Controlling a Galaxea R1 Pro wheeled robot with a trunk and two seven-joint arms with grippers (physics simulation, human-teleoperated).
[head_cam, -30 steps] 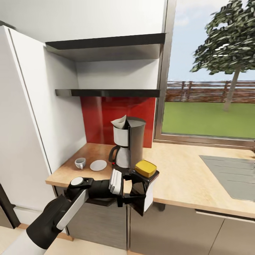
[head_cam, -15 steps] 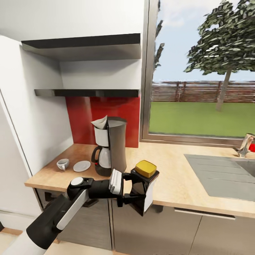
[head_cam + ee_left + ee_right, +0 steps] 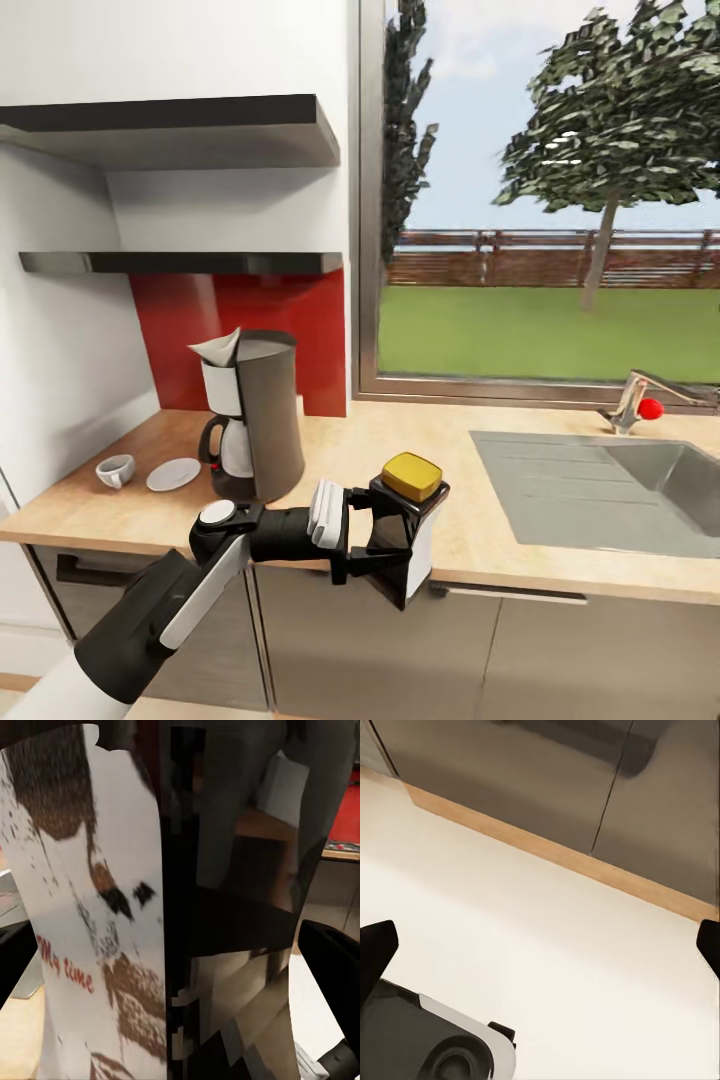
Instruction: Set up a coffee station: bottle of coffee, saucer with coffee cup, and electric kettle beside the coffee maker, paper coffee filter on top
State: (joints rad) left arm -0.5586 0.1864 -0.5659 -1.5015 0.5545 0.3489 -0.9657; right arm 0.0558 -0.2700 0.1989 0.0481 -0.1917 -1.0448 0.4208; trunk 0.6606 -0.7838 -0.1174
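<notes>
The left gripper (image 3: 385, 545) grasps the jar (image 3: 408, 520) upright at the near counter (image 3: 520, 500) edge. The coffee maker (image 3: 255, 415) stands far-left of it

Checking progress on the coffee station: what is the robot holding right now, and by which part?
The left gripper holds the small dark yellow-lidded coffee jar, jaws clamped across its body, below the lid.

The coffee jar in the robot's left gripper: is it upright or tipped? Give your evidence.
Upright. In the head view the coffee jar is clamped in the left gripper, its yellow lid on top, facing upward.
</notes>
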